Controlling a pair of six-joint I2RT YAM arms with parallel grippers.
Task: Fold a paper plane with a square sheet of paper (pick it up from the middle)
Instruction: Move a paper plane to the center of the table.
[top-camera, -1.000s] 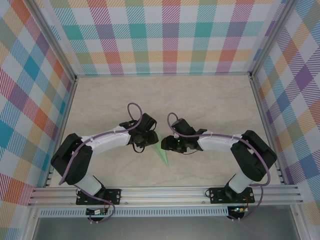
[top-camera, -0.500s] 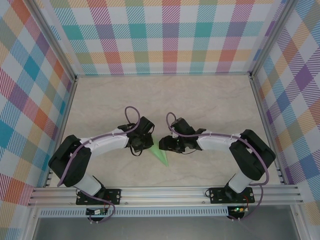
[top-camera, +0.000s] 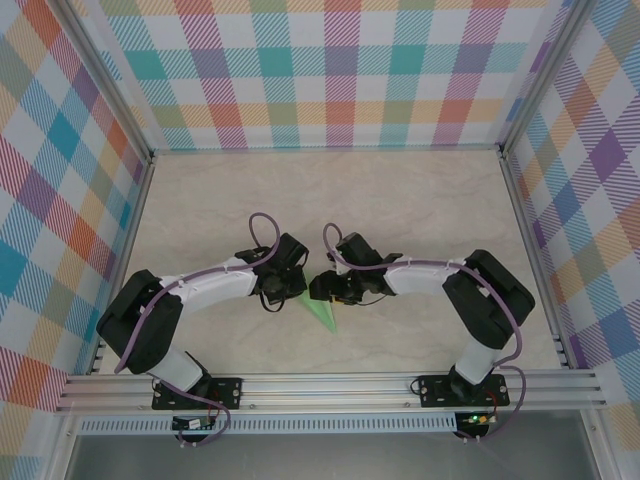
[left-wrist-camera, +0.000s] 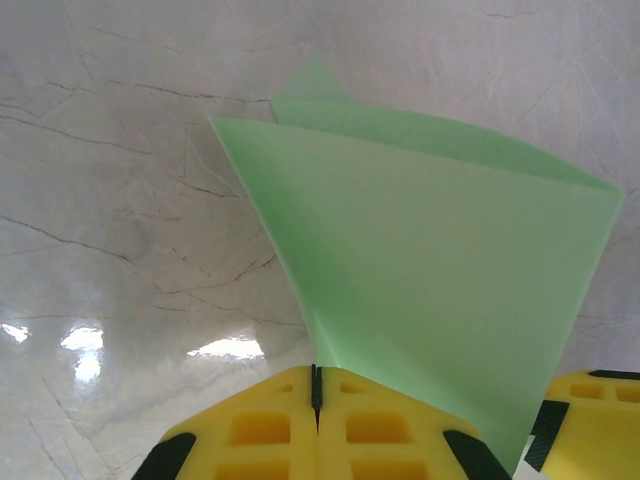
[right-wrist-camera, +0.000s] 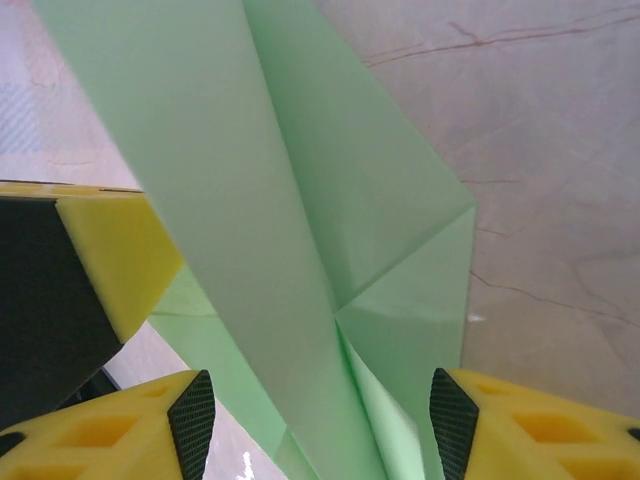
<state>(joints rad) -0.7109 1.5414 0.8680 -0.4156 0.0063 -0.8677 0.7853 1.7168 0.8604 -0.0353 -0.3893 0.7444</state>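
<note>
And the left jaws clamp the paper plane (left-wrist-camera: 430, 280); the right jaws stand apart, its folds between them.

Left arm (top-camera: 205, 288), right arm (top-camera: 430, 277): white forearm shells, bulky black joint housings, black base plates (top-camera: 196, 392). Purple cable (top-camera: 262, 222) loops along each. Yellow fingers (left-wrist-camera: 270, 430) on left tool (left-wrist-camera: 315, 390) and right tool (right-wrist-camera: 315, 400): recessed pockets, black pads.

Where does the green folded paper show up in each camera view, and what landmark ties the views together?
Top external: paper plane lower centre, tip pointing to the near edge.
Left wrist: paper plane centre and right, rising from the bottom edge.
Right wrist: paper plane from top left to bottom centre.
Shared landmark: marbled table under it.
</note>
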